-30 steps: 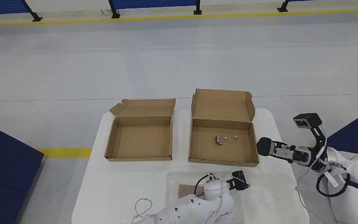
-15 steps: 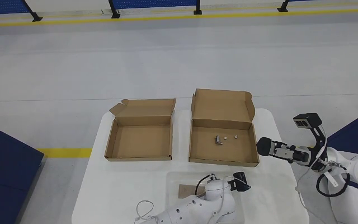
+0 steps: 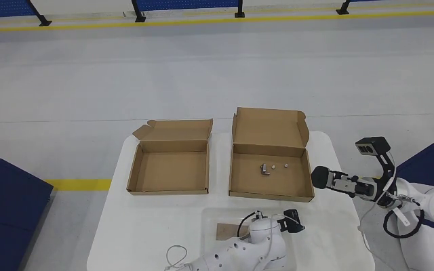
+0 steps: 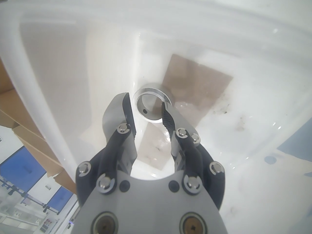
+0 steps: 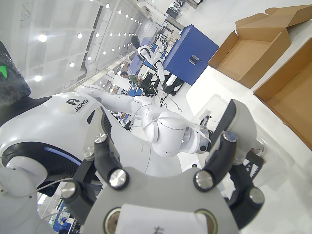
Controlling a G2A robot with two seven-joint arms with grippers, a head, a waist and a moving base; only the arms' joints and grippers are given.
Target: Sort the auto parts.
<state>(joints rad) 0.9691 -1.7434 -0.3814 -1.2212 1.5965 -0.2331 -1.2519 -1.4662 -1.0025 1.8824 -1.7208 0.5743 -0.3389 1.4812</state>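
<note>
A: Left gripper (image 4: 146,107)?
B: Down inside the bin (image 4: 14,25), fingers spread. The ring (image 4: 149,90) sits between them and isn't pinched; one fingertip overlaps its rim.

A: Where's the ring exactly?
B: On the bin floor, close to a wall, touching the edge of a brown card (image 4: 195,83) that lies flat in the bin.

A: Right gripper (image 5: 165,115)?
B: Spread wide, holding nothing. It's off the bin's right side, apart from it, above the table (image 3: 115,223).

A: Boxes?
B: Two open ones just beyond the bin's far edge. The left box (image 3: 168,169) is past the bin's left end. The right box (image 3: 271,173) is straight beyond the bin and holds a few small parts (image 3: 266,168), too small to tell what kind.
</note>
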